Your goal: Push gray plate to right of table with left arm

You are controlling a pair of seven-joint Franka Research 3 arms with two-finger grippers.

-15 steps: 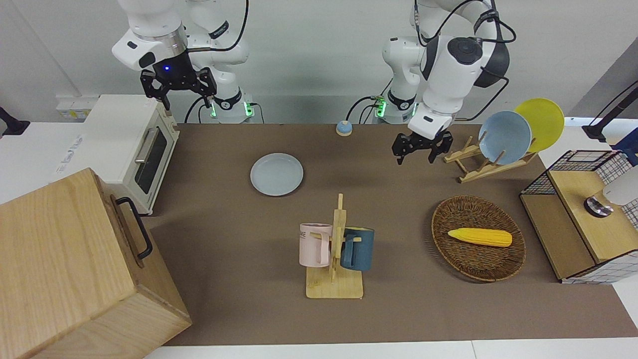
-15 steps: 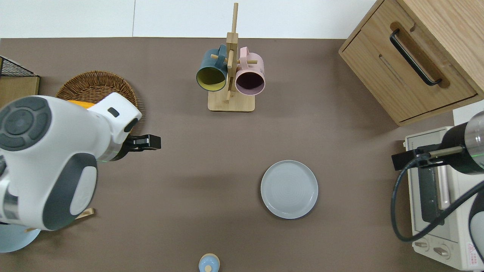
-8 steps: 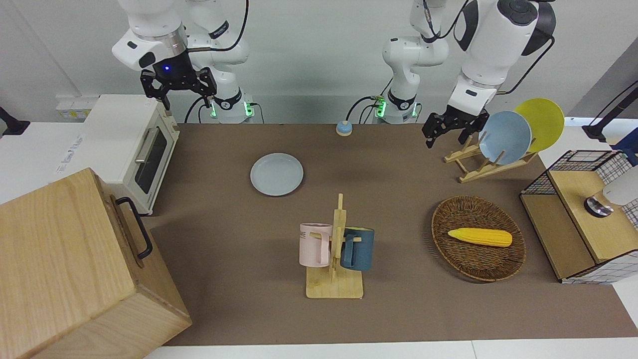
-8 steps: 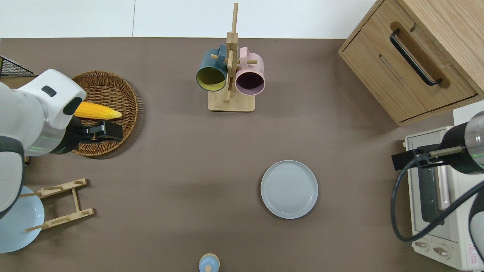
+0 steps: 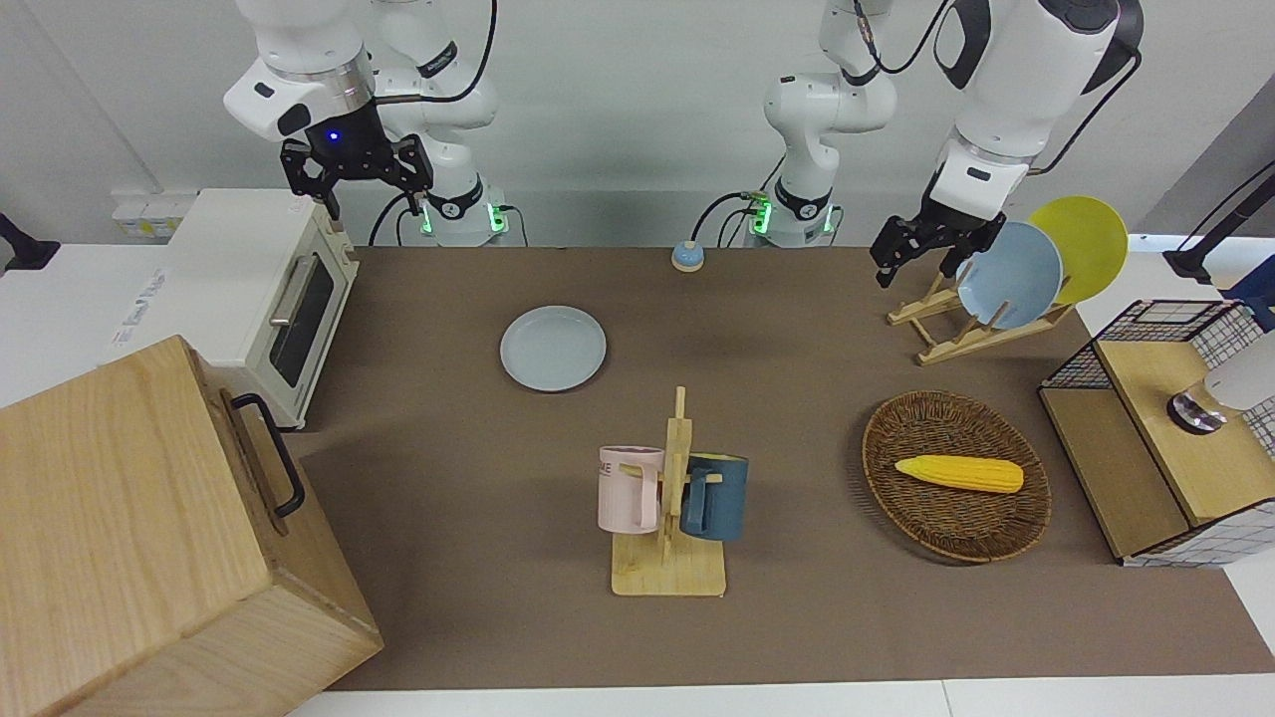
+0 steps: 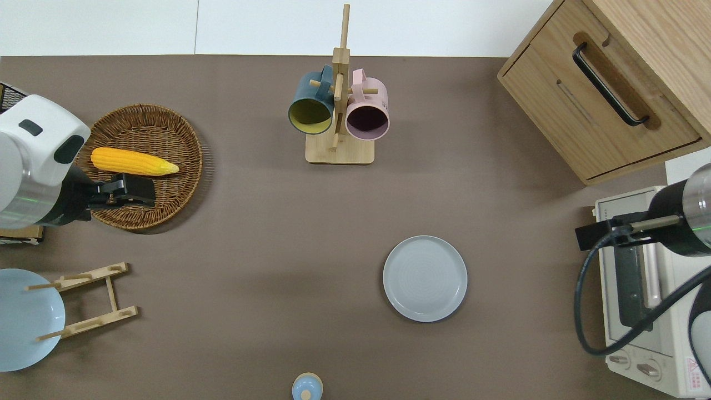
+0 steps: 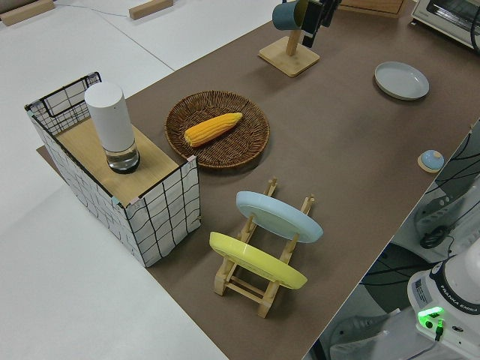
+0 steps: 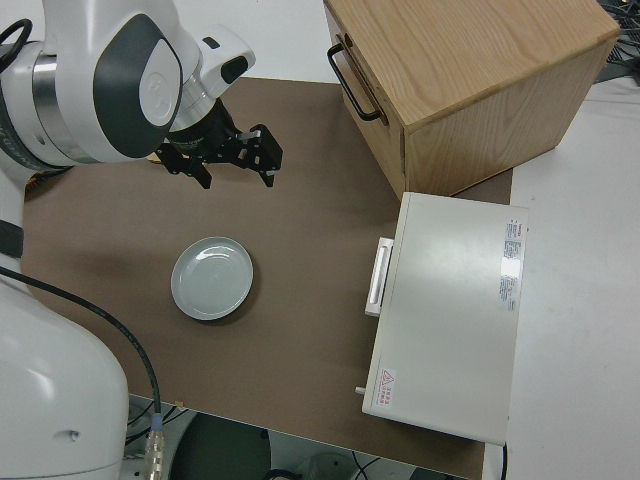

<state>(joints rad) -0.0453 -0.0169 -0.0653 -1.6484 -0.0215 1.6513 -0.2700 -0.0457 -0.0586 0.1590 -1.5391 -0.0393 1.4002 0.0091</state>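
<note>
Overhead view: left hand (image 6: 145, 190), fingers spread and empty, hangs over the round wicker basket (image 6: 166, 200) at the left arm's end of the brown bench (image 6: 266, 222). Round pale gray plate (image 6: 425, 278) lies well apart, mid-bench toward the right arm's end. Plate looks placed; hand clear. Right arm parked.

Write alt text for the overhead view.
A gray plate lies flat on the brown table, untouched. The left gripper, fingers open, is over the basket holding a corn cob, and the right arm is parked. A mug stand sits farther from the robots than the plate.
</note>
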